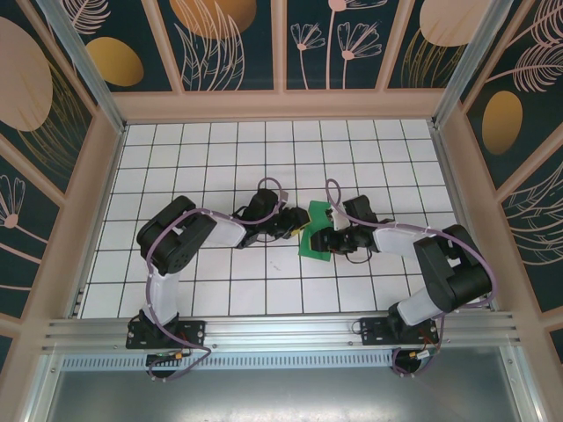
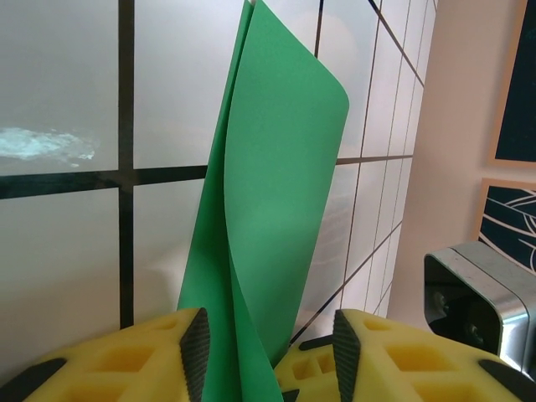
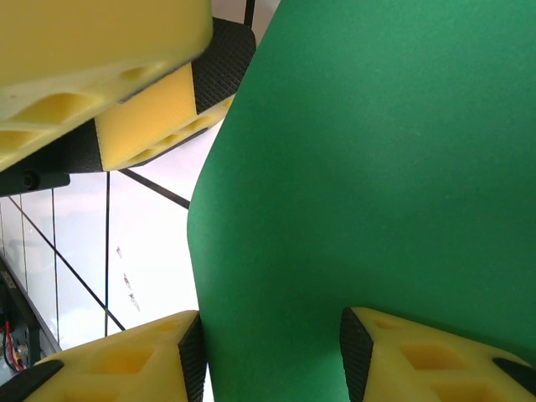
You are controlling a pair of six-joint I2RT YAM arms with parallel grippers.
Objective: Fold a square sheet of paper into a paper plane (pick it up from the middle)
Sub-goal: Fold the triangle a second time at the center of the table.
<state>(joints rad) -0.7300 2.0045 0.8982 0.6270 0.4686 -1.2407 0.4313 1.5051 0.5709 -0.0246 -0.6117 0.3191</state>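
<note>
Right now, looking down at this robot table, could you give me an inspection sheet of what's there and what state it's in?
Surface: white tiled table with dark grid lines.
Job's things: green sheet of paper, curled over on itself between the two arms; not yet a plane shape.
Clutter: nothing seen.
Grippers: left fingers stand apart with the paper passing between them; right fingers stand apart with the paper in the gap; neither pair seems to pinch it.
Cables: purplish cables loop along both arms.
Surroundings: wood-framed walls with dark leaf-patterned panels; metal rail at the near edge.
</note>
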